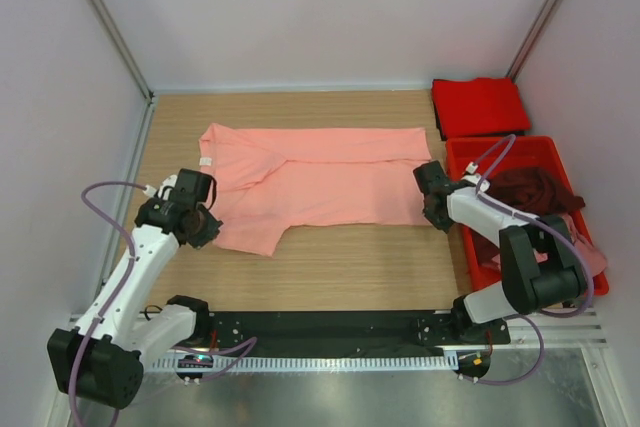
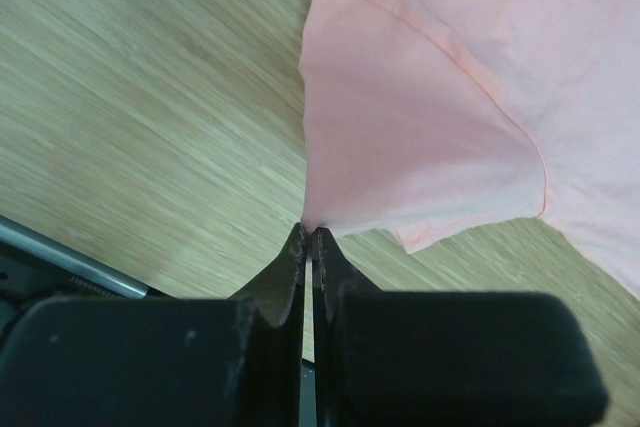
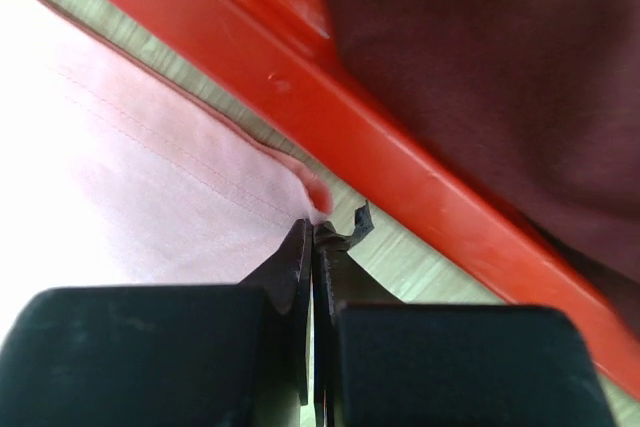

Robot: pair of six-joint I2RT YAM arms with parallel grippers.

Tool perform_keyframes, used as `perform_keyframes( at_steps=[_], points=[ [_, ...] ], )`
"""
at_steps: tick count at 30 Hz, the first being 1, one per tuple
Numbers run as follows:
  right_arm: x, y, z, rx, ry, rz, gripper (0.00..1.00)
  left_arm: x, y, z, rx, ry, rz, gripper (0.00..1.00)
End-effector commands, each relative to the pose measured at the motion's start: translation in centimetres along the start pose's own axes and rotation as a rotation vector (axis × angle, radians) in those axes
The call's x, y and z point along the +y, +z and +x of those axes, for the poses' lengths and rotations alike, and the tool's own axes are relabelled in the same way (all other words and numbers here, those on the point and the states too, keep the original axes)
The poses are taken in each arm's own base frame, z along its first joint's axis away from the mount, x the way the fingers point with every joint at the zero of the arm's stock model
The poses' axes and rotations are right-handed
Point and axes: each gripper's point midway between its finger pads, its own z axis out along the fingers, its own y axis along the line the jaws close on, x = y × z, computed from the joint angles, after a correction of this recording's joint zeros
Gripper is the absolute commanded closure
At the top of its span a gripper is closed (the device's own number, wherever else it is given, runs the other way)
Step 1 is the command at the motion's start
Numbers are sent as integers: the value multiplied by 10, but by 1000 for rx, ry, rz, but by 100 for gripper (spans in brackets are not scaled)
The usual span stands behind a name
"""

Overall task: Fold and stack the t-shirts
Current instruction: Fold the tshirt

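The salmon-pink t-shirt (image 1: 320, 177) lies spread flat mid-bench (image 1: 350, 267). The left end effector (image 2: 308, 237) is clamped on its near sleeve corner. The right end effector (image 3: 312, 232) pinches the hem beside the red bin (image 1: 505, 142), seemingly so both ends lift together for a fold.

This is looking like a robot lab cell. White walls (image 1: 300, 17) are boxing in a table (image 1: 340, 262), a black rail (image 1: 330, 327) edging it.

A salmon-pink t-shirt (image 1: 320, 182) lies spread on the bench (image 1: 340, 267). The left hand (image 1: 200, 223) touches its near sleeve, and the right hand (image 1: 433, 210) touches its hem toward the right edge.
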Motion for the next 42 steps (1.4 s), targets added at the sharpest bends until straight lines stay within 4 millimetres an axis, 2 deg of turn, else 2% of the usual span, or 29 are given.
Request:
perform_keyframes(
  at_steps=[1,5,13,16,20,21,24,34,36,40,42],
  points=[
    [-14,-9,-20,-91,-14,27,99,5,-14,-21,-87,21,-29,100],
    [-11,-12,-24,-95,-26,7,99,5,-16,-25,-101,25,-36,100],
    [19,-20,-33,-102,-143,-113,99,-2,-12,-39,-131,67,-62,100],
    [34,-27,-43,-135,-201,-193,99,-16,-12,-49,-137,100,-48,100],
    [60,-39,-53,-148,-250,-294,99,-34,-15,-72,-182,97,-25,100],
    [68,-44,-59,-160,-255,-313,99,-36,-11,-76,-176,99,-39,100],
    [80,-45,-72,-182,-288,-318,99,-44,-10,-96,-174,77,-26,100],
    [110,-25,-93,-163,-347,-301,99,-77,25,-152,-140,41,-24,100],
    [113,-22,-101,-166,-337,-295,99,-84,32,-157,-120,46,-14,100],
    [117,-8,-102,-138,-352,-266,99,-102,50,-168,-84,103,3,100],
    [122,-7,-106,-136,-353,-267,99,-111,62,-172,-55,123,2,100]
  ],
)
